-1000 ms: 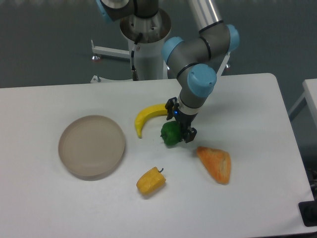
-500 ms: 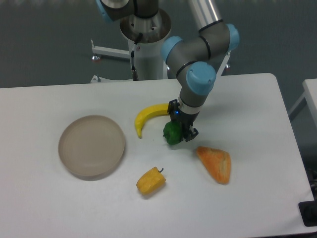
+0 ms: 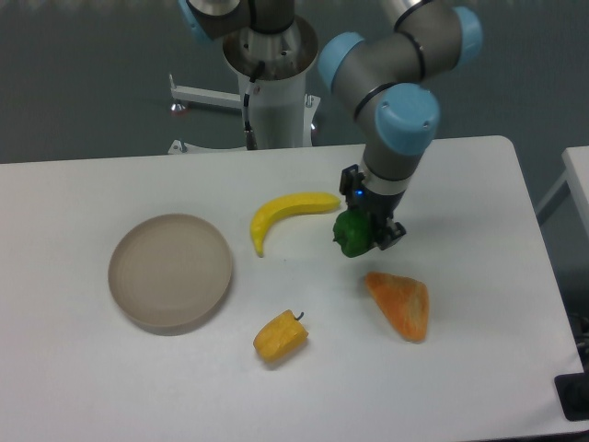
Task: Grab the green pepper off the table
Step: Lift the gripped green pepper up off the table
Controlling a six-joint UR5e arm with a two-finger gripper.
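The hand (image 3: 370, 232) grips the green pepper (image 3: 353, 234), which looks lifted well above the worktop (image 3: 479, 304), near the banana (image 3: 281, 215). Glossy, lumpy and light, the pepper could slip; a squeeze across its widest part seems safest.

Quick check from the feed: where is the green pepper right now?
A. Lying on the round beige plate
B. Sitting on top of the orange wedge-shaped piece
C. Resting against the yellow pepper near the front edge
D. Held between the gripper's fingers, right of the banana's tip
D: the green pepper sits clamped in the gripper, just right of the banana and apart from the plate.
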